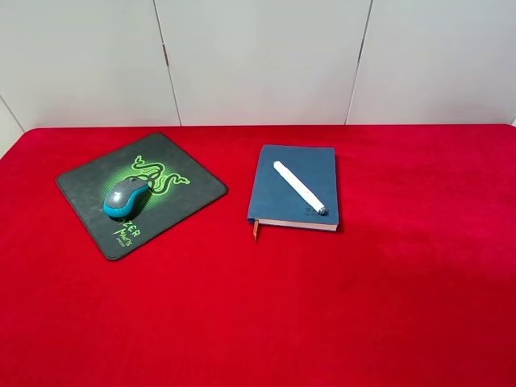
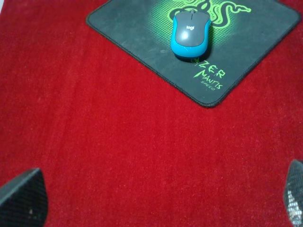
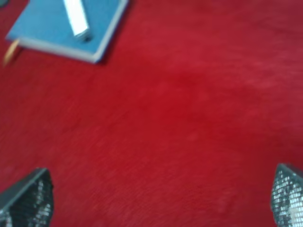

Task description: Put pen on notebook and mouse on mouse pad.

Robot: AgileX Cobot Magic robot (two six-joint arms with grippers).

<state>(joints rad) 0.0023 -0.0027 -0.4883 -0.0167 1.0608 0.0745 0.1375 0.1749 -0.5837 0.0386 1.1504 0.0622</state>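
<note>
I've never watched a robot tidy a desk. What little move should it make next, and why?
Probably none beyond keeping both hands back. The slim white pen already lies on the blue-teal notebook, and the grey and teal mouse sits on the black square mouse pad. Both hands, left and right, are open and empty over bare red cloth.

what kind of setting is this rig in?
Probably a staged desk-style tabletop, not a real office: a red cloth covers the table, plain white panels stand behind, and only a mouse pad with mouse and a notebook with pen are laid out.
</note>
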